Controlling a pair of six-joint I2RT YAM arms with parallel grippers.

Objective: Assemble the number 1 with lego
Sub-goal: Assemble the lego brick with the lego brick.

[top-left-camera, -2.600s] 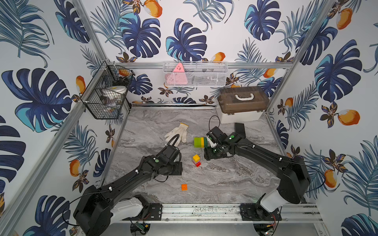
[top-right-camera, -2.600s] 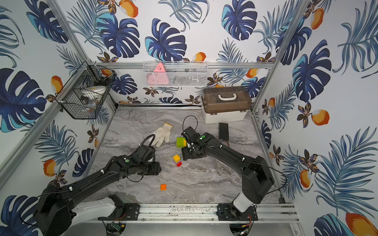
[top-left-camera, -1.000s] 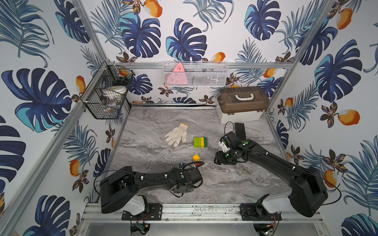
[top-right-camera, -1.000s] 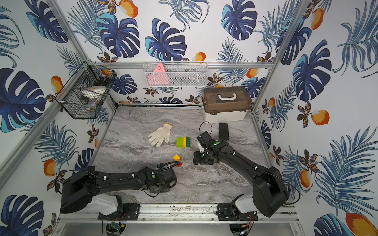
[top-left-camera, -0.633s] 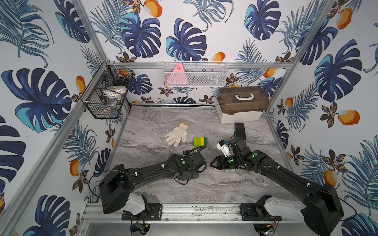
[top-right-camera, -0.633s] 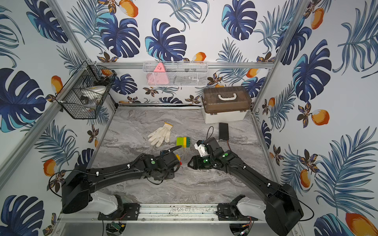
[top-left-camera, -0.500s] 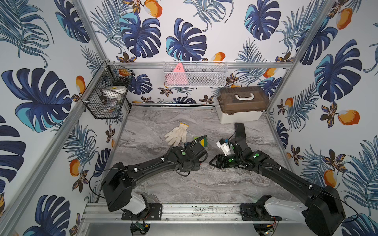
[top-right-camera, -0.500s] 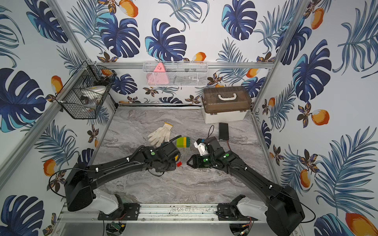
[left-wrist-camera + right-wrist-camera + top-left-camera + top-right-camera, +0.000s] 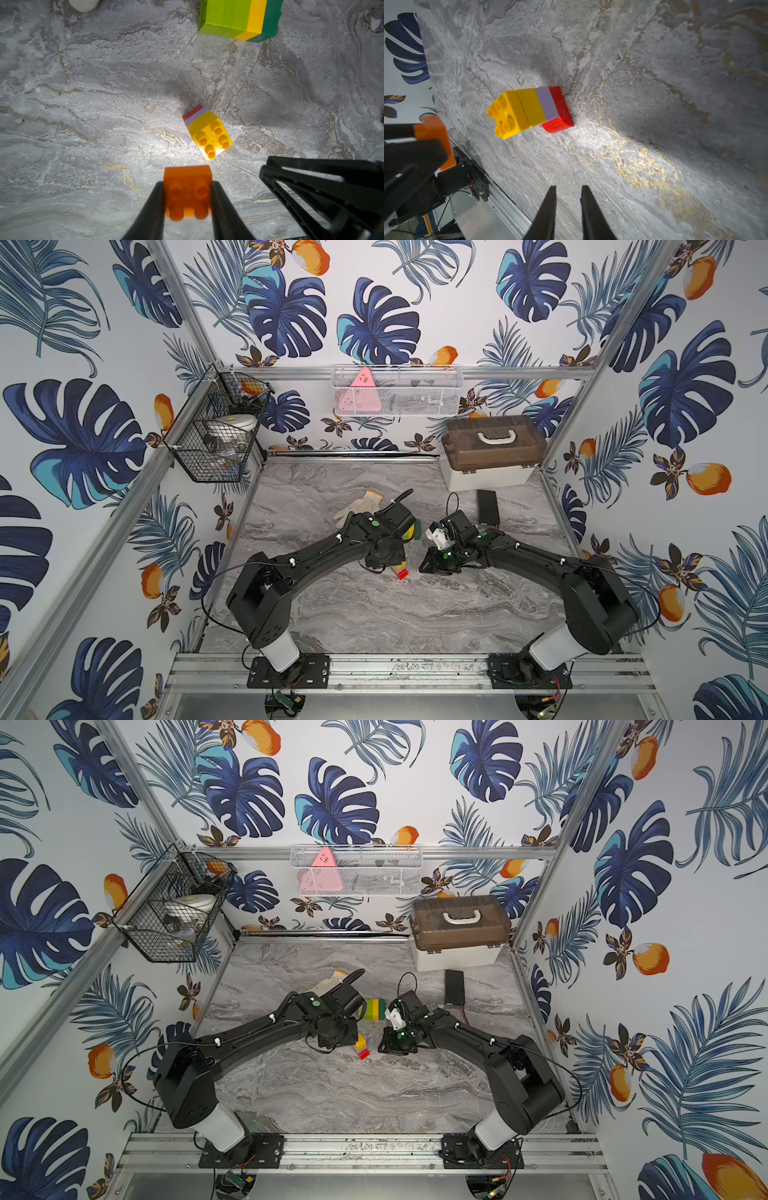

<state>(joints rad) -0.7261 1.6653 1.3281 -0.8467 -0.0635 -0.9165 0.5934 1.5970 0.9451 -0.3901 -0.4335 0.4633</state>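
In both top views we find the left hand [image 9: 392, 562], down at the front of the tabletop [image 9: 374, 614] a second ago, now swung in just beside the column [image 9: 401, 571]. The right hand [image 9: 430, 566] has dropped to the column's other side and pulled its fingers in from a wide spread. The layered block [image 9: 373, 1009] lies just behind the column, and the white glove [image 9: 360, 506] is farther back still. We read this as the pick finished and the stacking about to start. From the left wrist, the left hand is clamped on the orange brick [image 9: 188, 193], a glossy square of moulded plastic with four round studs. It is held just short of the column, whose yellow studded top faces up over thin lilac and red layers. Beyond the column the layered block shows smooth lime, yellow and dark green bands side by side. From the right wrist, the right hand's black tapering fingers [image 9: 548, 207] stand nearly together, with a slim gap between them and nothing in it, pointing toward the column. The column appears to stand on its rounded red base on grey marbled stone veined with gold, and the orange brick shows near its studded end. In our judgement the brick must still be squared to those four studs before it is pressed home.
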